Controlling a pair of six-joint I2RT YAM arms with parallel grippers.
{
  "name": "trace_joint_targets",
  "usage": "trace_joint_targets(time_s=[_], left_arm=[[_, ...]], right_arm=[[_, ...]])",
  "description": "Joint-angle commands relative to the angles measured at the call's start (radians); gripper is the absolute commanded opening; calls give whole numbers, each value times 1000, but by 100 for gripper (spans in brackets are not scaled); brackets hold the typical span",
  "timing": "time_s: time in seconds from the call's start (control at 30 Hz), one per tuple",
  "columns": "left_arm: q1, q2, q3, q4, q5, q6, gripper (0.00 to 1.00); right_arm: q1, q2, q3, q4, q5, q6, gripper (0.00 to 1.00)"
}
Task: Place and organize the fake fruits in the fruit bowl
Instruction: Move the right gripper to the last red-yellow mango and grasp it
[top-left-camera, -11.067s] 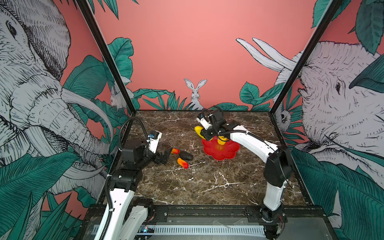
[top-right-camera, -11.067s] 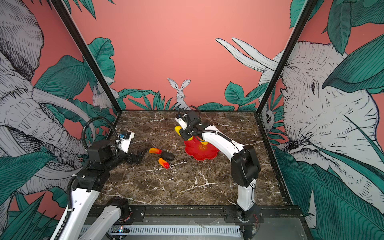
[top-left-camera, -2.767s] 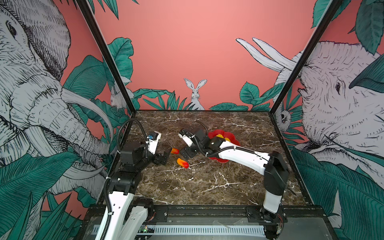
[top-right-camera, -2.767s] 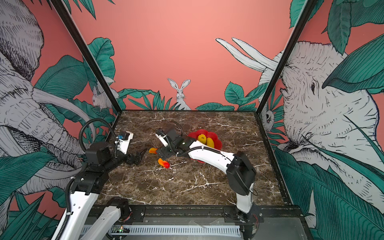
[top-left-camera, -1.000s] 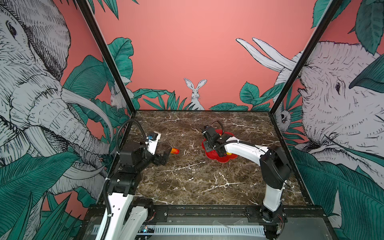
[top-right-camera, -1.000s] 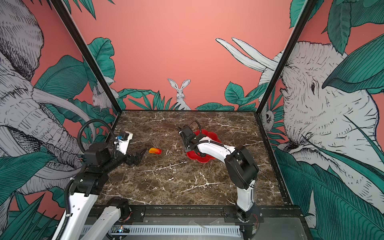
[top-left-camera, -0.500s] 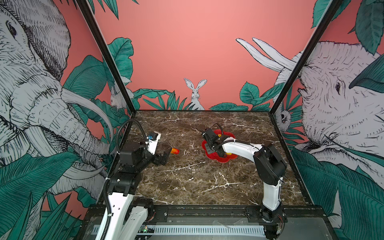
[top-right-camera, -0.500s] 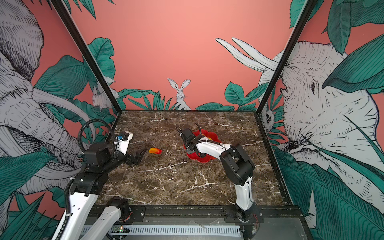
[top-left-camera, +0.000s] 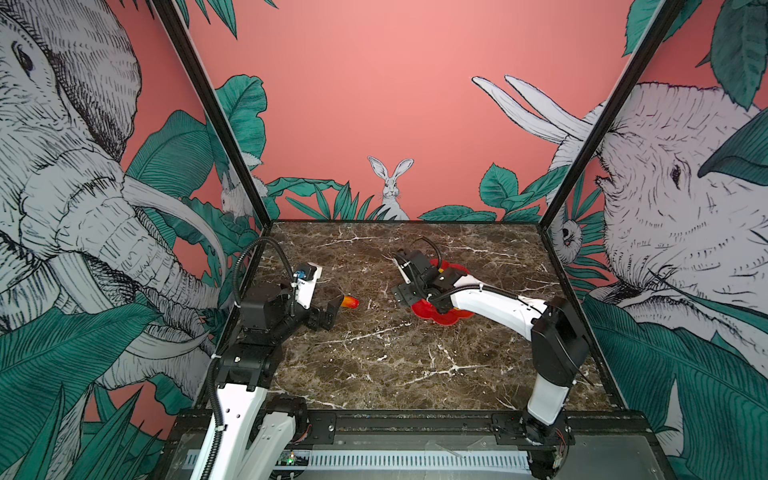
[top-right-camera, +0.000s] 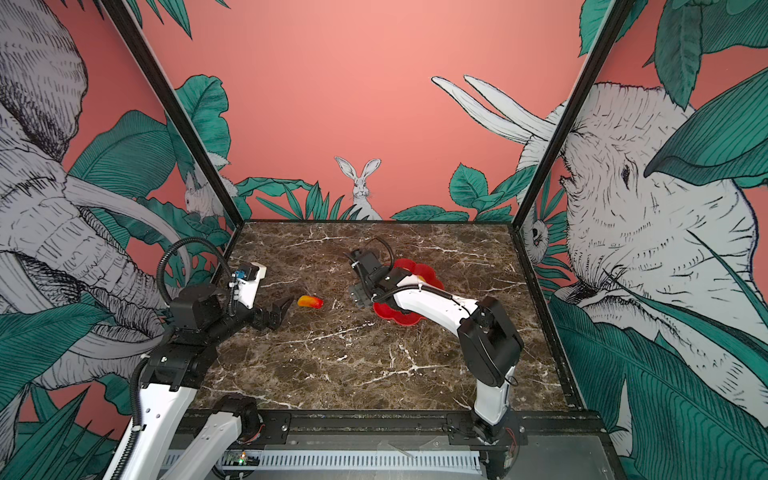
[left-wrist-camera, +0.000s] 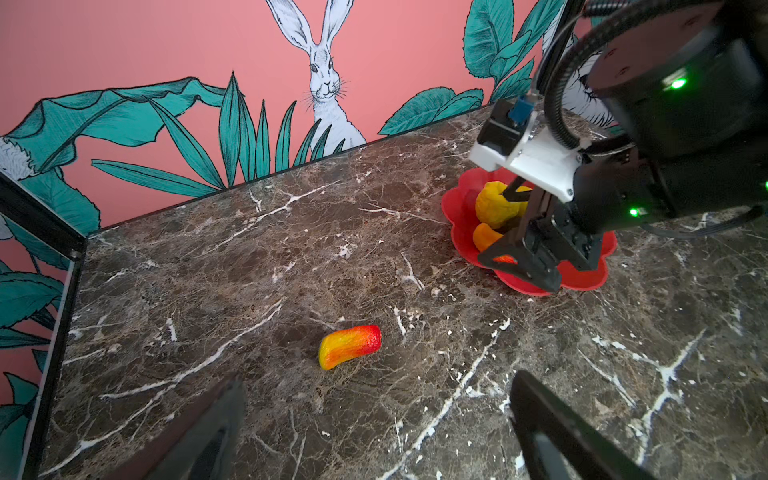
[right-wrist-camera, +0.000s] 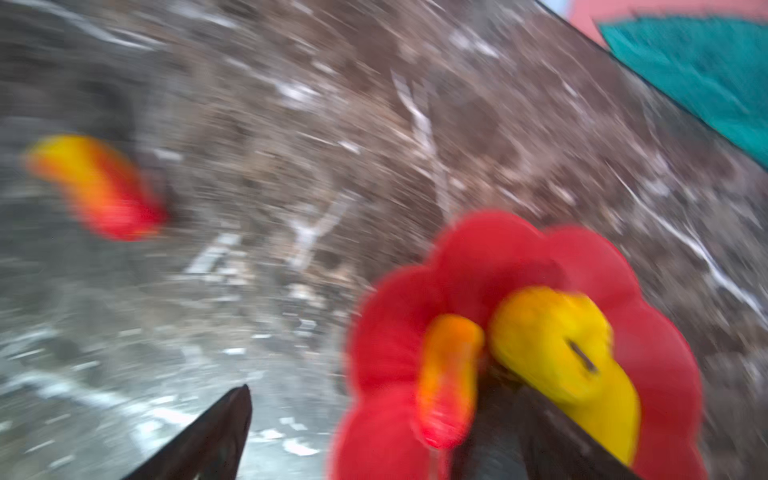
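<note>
The glossy red, petal-rimmed fruit bowl (left-wrist-camera: 459, 216) sits mid-table, holding a bumpy yellow fruit (left-wrist-camera: 494, 205) and a tapered orange-red fruit (left-wrist-camera: 484, 237). The right gripper (top-left-camera: 417, 297) tilts down over its rim, jaws spread, gripping nothing. A loose orange-red piece (left-wrist-camera: 349, 345) lies on the marble table (top-left-camera: 374, 365) just before the low left gripper (top-right-camera: 279, 312), also spread wide.

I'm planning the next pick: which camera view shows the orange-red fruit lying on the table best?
The left wrist view: the orange-red fruit lies whole, sharp and unobstructed on the marble table. In both top views it is only a small, distant shape; the right wrist view shows it badly blurred.
</note>
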Motion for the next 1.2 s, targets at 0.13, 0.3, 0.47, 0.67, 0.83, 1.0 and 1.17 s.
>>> trace_joint_targets(time_s=[0.13,0.3,0.47,0.67,0.83,1.0,1.17], left_arm=[[-1,-7,-6,-6,0,16,100],[-3,-8,-5,-4,3,16,100],[0,-15,-5,-5,1,16,100],[-1,-18,-7,-6,-3,16,100],[-1,-16,-5,-6,1,19,100],[0,-18,-5,-5,-1,18,100],[-1,-15,-4,-5,-1,18,100]], right_arm=[[88,223,210,78,-225,-63,99],[99,356,327,146,-302,-11,99],[99,466,405,199,-320,38,99],[98,568,465,249,-305,92,97],[96,610,494,244,-275,107,89],[95,623,504,226,-262,115,75],[94,604,494,205,-242,111,48]])
